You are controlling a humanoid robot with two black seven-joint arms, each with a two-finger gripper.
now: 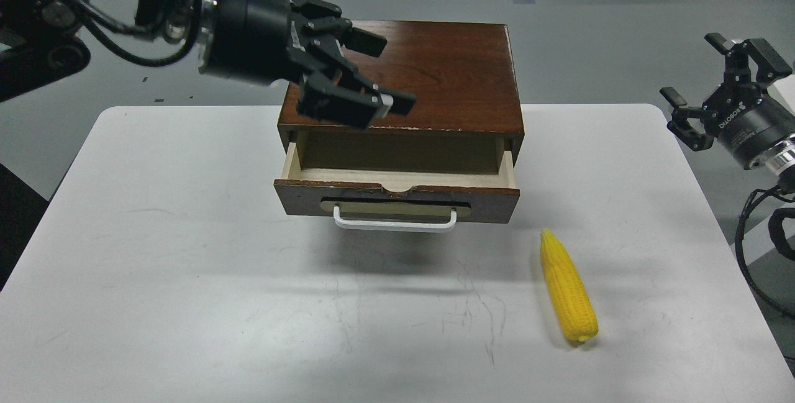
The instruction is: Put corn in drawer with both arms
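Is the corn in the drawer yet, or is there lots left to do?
Not yet. Done: the drawer is pulled partly open, and the part that shows is bare. In hand: nothing. The left hand hovers open above the cabinet, and the right hand waits open off the table's right edge. Left: picking up the corn, which lies on the table right of the drawer, and dropping it in.

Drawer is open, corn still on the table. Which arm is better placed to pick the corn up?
Probably the right. The corn lies right of the drawer, on the side of the open right claw. The left claw, also open, hovers over the cabinet.
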